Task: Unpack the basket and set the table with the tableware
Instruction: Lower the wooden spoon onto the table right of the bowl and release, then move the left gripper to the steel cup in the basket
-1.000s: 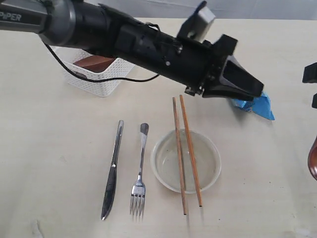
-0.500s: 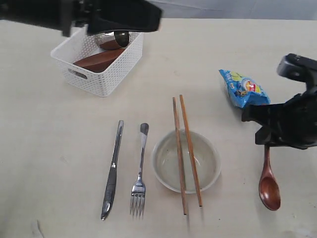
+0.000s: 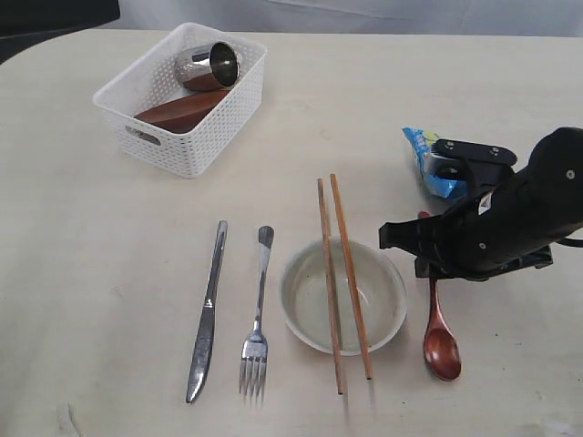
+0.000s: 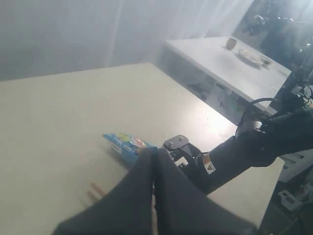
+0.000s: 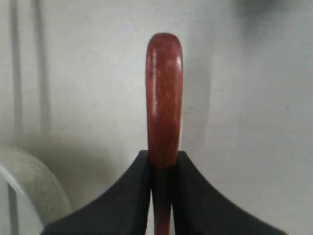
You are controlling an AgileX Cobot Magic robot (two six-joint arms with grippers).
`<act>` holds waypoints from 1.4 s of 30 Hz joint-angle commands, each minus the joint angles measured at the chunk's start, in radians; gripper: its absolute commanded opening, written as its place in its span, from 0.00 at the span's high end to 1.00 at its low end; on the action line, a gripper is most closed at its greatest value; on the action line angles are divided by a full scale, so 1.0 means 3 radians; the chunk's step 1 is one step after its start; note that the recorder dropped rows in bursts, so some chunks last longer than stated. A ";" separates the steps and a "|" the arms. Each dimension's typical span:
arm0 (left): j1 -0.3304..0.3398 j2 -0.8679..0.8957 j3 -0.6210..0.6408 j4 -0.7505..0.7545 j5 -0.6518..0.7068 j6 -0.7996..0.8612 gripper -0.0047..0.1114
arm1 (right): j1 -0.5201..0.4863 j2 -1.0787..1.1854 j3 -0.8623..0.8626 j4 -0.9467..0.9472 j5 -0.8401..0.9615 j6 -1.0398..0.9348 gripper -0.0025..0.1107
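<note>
Two chopsticks [image 3: 328, 273] across bowl [image 3: 387, 319]; R gripper [image 5: 164, 161] clamped on spoon [image 3: 441, 346] handle, spoon just beside bowl; L gripper [image 4: 155, 157] fingers together, empty; cup [image 3: 208, 66] & saucer [image 3: 178, 111] in basket [image 3: 196, 150]

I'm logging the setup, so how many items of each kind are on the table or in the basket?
Knife: 1
Fork: 1
Chopsticks: 2
Bowl: 1
Wooden spoon: 1
Steel cup: 1
Brown saucer: 1
Snack bag: 1
Basket: 1
Total: 10
</note>
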 commanded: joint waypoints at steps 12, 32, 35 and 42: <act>0.0009 -0.0015 0.0008 0.0011 -0.0044 -0.0067 0.96 | 0.0010 0.0133 0.0012 -0.0054 -0.0061 0.0044 0.98; 0.0009 -0.0015 0.0008 0.0456 -0.0401 -0.0096 0.96 | 0.0010 -0.0614 -0.0033 -0.0036 0.0571 0.0103 0.72; 0.0009 -0.0009 0.0008 0.0675 -0.0615 -0.0269 0.96 | 0.0010 -0.1045 -0.0033 -0.0054 0.0712 0.0058 0.72; 0.0009 0.0719 -0.0212 0.2182 -0.0873 -0.0609 0.96 | 0.0010 -0.1743 -0.0173 -0.0085 0.0908 0.0050 0.72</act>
